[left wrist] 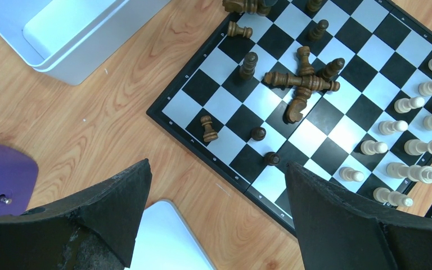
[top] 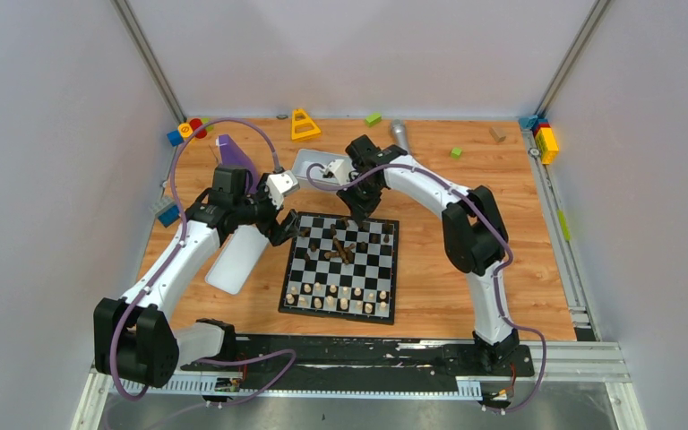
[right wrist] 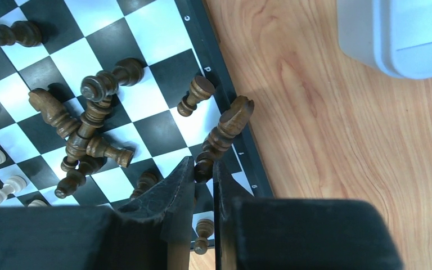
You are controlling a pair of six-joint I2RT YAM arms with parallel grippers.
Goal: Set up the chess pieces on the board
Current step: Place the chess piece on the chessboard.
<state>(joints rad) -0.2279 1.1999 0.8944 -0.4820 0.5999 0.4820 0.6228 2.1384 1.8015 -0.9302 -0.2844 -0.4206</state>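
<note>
The board [top: 385, 269] lies mid-table. Pale chess pieces [top: 340, 296] stand in its two near rows. Dark brown pieces [top: 340, 249] lie toppled in a heap near its middle, and a few stand around them. My right gripper [right wrist: 204, 166] is shut on the end of one dark brown piece [right wrist: 228, 126], a knight by its shape, over the board's far edge [right wrist: 225, 95]. My left gripper [left wrist: 218, 169] hangs open and empty over bare wood beside the board's far left corner [left wrist: 163, 112]. The heap [left wrist: 304, 84] and pale rows [left wrist: 410, 146] show beyond it.
A white tray [top: 313, 166] sits just behind the board. A white lid [top: 233, 260] lies left of it, under my left arm. A purple object [top: 233, 152], a yellow triangle [top: 305, 124], a grey cylinder [top: 399, 134] and coloured blocks [top: 546, 139] line the far edge.
</note>
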